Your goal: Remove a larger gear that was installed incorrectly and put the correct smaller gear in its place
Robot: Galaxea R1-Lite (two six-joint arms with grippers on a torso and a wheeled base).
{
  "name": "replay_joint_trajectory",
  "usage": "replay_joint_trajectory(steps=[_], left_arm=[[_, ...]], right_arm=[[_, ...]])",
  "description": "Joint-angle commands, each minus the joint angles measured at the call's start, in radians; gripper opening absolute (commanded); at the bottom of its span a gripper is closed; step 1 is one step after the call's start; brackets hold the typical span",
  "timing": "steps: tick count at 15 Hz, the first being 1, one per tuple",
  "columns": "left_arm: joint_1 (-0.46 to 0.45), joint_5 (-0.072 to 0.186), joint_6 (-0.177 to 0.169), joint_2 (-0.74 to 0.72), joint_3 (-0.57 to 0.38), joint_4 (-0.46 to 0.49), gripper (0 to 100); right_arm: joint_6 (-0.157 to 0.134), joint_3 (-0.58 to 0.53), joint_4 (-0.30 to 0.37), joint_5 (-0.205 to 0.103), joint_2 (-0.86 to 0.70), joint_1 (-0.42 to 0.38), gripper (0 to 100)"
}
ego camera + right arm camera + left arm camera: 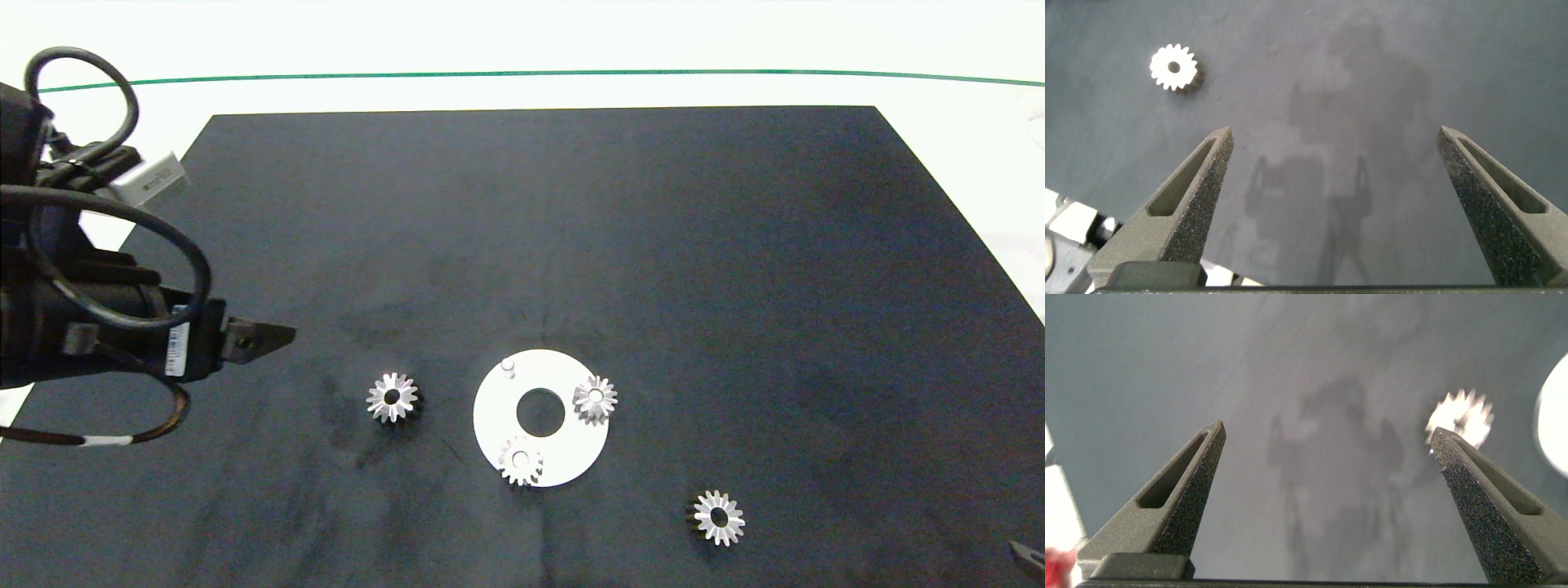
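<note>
A white round plate with a centre hole lies on the black mat. Two silver gears sit on it, one at its right rim and one at its near rim; a bare peg stands at its far-left rim. The larger gear, slightly wider, lies loose on the mat left of the plate. The smaller gear lies loose at the near right. My left gripper is open and empty, left of the larger gear. My right gripper is open over bare mat.
The black mat covers most of the white table. A green line runs across the table's far side. Cables loop around the left arm. Only a dark tip of the right arm shows at the near right corner.
</note>
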Motion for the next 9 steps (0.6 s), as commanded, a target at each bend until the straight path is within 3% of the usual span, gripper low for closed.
replay_joint_trajectory(steps=[1,2,4,5,6,9], left_arm=[[0.053,0.002,-0.013,-0.121,-0.185,0.243,100],[0.079,0.002,-0.019,-0.130,-0.208,0.260,100],[0.102,0.002,-0.019,-0.158,-0.208,0.280,100],[0.104,0.002,-0.016,-0.169,-0.210,0.287,100],[0.104,0.002,-0.013,-0.181,-0.210,0.287,100],[0.104,0.002,-0.013,-0.205,-0.213,0.287,100]], right_arm=[[-0.003,-0.026,-0.004,-0.007,0.164,0.119,100],[-0.002,-0.055,-0.002,-0.016,0.228,0.186,100],[-0.005,-0.095,-0.001,-0.066,0.313,0.269,100],[-0.006,-0.141,0.002,-0.105,0.379,0.372,100],[-0.006,-0.165,0.007,-0.125,0.417,0.429,100],[-0.006,-0.228,0.050,-0.188,0.508,0.541,100]])
